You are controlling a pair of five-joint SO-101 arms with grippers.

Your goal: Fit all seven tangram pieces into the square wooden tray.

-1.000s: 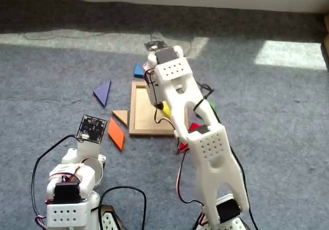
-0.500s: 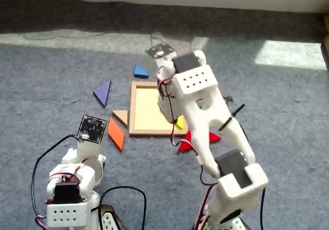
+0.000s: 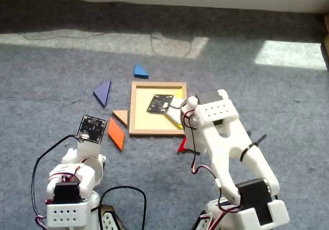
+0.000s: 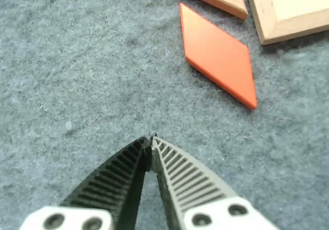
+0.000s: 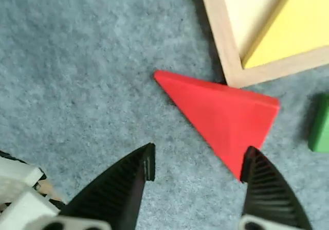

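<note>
Well, the right gripper hangs spread over the red triangle: stiff, light, probably best pinched across two flat sides.

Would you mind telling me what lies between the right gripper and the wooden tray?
The red triangle lies between the right gripper, its fingers open, and the corner of the wooden tray; the right wrist view shows this.
</note>
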